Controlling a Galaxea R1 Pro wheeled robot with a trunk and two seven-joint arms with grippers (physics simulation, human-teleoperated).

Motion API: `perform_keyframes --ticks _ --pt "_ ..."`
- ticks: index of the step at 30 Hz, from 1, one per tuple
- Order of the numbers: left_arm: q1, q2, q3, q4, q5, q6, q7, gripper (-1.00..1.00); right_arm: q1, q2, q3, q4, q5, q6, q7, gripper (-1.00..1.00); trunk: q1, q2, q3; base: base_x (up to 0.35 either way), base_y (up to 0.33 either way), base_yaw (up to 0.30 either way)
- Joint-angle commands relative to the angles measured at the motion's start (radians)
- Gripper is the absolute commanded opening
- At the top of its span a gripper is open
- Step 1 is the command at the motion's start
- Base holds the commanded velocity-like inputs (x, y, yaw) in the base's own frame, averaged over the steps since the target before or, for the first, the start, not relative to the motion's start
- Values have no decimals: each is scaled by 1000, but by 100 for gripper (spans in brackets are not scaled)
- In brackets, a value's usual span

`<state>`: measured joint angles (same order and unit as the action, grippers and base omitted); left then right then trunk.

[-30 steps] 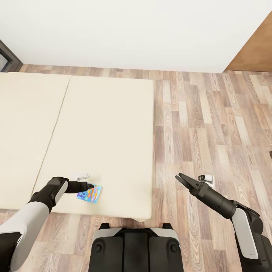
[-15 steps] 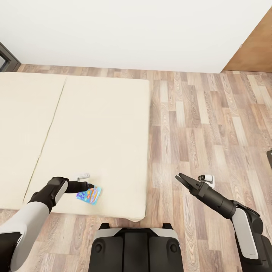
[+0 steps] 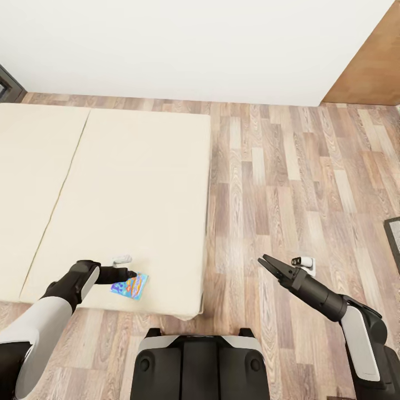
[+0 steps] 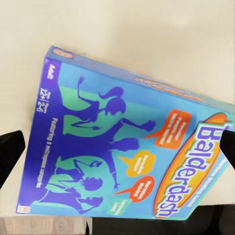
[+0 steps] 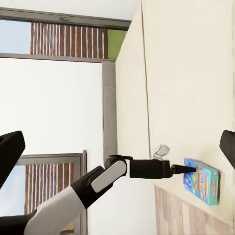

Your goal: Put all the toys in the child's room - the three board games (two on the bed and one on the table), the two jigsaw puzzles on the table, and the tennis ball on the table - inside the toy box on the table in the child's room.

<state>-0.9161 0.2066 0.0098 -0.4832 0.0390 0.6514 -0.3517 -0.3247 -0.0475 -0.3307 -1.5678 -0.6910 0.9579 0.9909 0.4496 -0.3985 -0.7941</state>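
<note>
A small blue board game [image 3: 130, 286] hangs tilted just above the near corner of the bed [image 3: 111, 183], with my left gripper's fingers wide apart across it. Its cover [image 4: 127, 152] shows purple figures and orange speech bubbles, with a dark fingertip at each side. The right wrist view catches the same box [image 5: 201, 180] at the tip of my left arm [image 5: 122, 174] over the beige mattress. My right gripper [image 3: 263, 260] stands open over the wood-plank floor [image 3: 289, 183], holding nothing. The table, toy box, jigsaw puzzles and tennis ball are out of view.
A white wall [image 3: 183, 44] runs behind the bed. A brown wooden panel [image 3: 369, 66] stands at the far right, and a dark mat edge [image 3: 393, 239] lies on the floor there. A dark window frame [image 3: 8, 86] is at the left. My base [image 3: 200, 361] is close to the bed's corner.
The whole picture has shifted: the bed has slid left and the dark mat has come in at the right, so the camera has moved. Both arms keep their pose, the blue box still held.
</note>
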Motion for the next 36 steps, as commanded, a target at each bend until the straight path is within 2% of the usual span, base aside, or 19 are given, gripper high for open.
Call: perform_keyframes --ticks 1,17,36 --pt "0 -1 2 -2 46 16 -7 100 -1 0 -1 0 1 4 3 100 0 -2 -1 -59 -112 0" --pt "0 -1 2 -2 47 16 -7 100 -1 0 -1 0 1 4 3 100 0 -2 -1 -31 -138 0" --pt "0 -1 4 -2 47 15 -7 100 -1 0 -1 0 1 4 3 100 0 -2 -1 0 -1 0"
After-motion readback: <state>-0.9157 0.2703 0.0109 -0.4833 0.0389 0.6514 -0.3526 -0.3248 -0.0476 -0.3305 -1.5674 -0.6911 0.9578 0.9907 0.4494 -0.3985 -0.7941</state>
